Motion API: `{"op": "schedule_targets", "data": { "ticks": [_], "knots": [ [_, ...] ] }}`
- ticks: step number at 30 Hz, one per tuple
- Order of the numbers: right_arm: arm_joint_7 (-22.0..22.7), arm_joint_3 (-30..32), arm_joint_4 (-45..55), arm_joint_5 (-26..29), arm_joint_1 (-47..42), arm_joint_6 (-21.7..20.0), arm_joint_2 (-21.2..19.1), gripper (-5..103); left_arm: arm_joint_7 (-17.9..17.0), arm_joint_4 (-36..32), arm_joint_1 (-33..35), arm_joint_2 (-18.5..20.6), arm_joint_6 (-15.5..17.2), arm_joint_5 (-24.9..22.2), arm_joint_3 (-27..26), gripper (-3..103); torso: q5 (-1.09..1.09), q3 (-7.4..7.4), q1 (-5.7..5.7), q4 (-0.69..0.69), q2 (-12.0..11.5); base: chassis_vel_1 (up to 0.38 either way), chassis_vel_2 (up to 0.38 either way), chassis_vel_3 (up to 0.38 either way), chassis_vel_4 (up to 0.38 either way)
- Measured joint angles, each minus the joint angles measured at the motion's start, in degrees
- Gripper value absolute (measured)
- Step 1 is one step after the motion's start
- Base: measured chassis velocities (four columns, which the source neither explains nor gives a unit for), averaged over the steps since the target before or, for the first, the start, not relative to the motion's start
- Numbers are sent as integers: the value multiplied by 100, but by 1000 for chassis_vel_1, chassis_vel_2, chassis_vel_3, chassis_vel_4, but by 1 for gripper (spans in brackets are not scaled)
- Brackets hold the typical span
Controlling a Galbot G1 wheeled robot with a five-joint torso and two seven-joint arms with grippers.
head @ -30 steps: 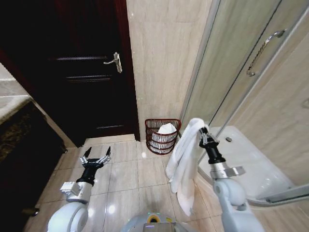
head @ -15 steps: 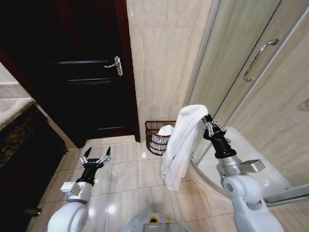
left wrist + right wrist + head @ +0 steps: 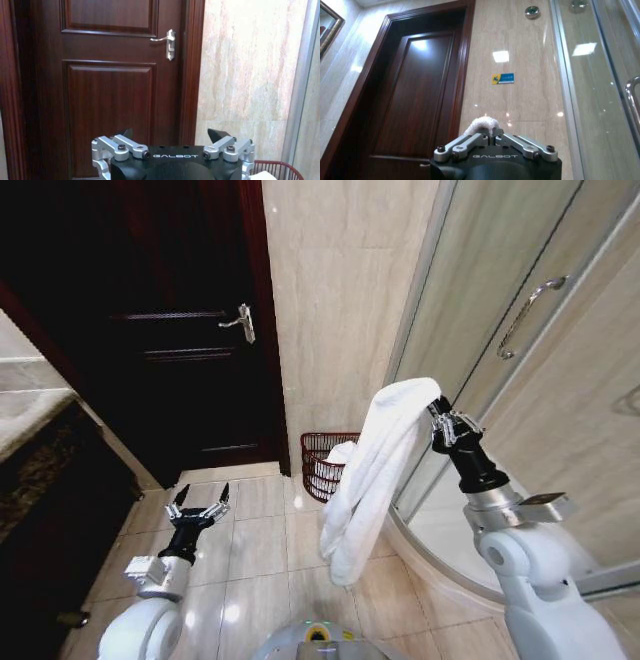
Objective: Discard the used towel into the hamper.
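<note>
Towel: a white terry-cloth towel [image 3: 375,465] hangs in a long fold from the right gripper, its upper end draped over the fingertips and its lower end dangling free above the tiled floor; in the right wrist view a rolled white edge [image 3: 481,125] shows just past the fingers.
Right gripper: the black-and-silver right gripper [image 3: 447,423] is raised high before the shower enclosure, fingers pinched together on the towel's upper end.
Hamper: a small round open-weave basket of dark reddish-brown wire [image 3: 322,462] stands on the floor against the beige marble-tiled wall [image 3: 340,300], between the door and the shower; white cloth lies inside it. The hanging towel covers its right side in the head view and hangs in front of it.
Left gripper: the left gripper [image 3: 200,505] is held low over the floor tiles on the left, well apart from the hamper, fingers spread and holding nothing; it faces the dark brown panelled wooden door [image 3: 110,75].
Door fitting: a silver lever handle [image 3: 241,320].
Shower: a glass shower door with a curved metal handle [image 3: 530,315].
</note>
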Motion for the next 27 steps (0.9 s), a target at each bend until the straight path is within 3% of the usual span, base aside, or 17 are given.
{"op": "schedule_targets", "data": {
  "ticks": [27],
  "knots": [
    [9,30,52,71,-76,-132,29,3,0,0,0,0,0,0,0,98,-1,383,322,0,705,0,0,0,0]
  ]
}}
